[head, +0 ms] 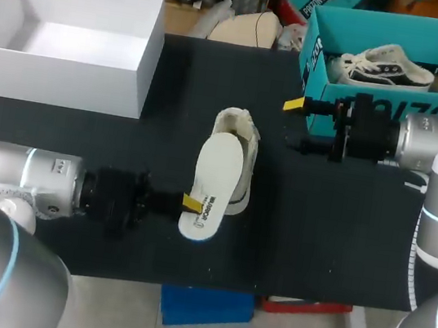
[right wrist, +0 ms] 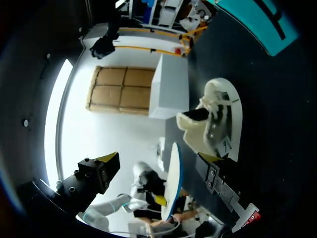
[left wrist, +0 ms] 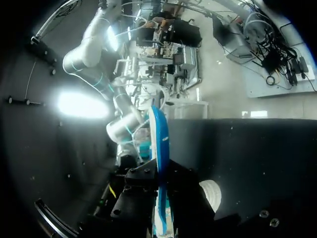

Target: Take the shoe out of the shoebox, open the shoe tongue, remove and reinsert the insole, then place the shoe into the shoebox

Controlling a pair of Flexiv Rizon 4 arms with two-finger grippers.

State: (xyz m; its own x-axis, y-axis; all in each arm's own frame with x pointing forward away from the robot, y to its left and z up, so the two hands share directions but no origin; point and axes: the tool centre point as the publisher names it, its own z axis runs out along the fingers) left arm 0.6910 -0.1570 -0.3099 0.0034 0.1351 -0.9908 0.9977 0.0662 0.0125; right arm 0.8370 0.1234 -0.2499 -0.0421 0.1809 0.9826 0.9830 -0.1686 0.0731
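- Left gripper (head: 191, 203), black fingers with yellow tips, on the grey arm at the near table edge: clamped on one end of the insole.
- Flat white foam insole with a blue underside (head: 215, 181): out of the shoe and held lengthwise over its opening. Its far end is at or just above the shoe; I cannot tell whether they touch.
- Cream low-top canvas shoe (head: 241, 128): on the black table top (head: 314, 244), mid-table, outside both boxes, its mouth gaping.
- Right gripper (head: 293, 126): fingers spread wide, holding nothing, beside the shoe.
- Open white cardboard box (head: 65, 38): far left corner, nothing visible inside, probably not the shoebox.
- Open teal cardboard box (head: 393, 99): far right, holding a black-and-white sneaker (head: 386, 67).
- Progress, as judged: shoe taken out and insole removed. Still to do: seat the insole again, then box the shoe.
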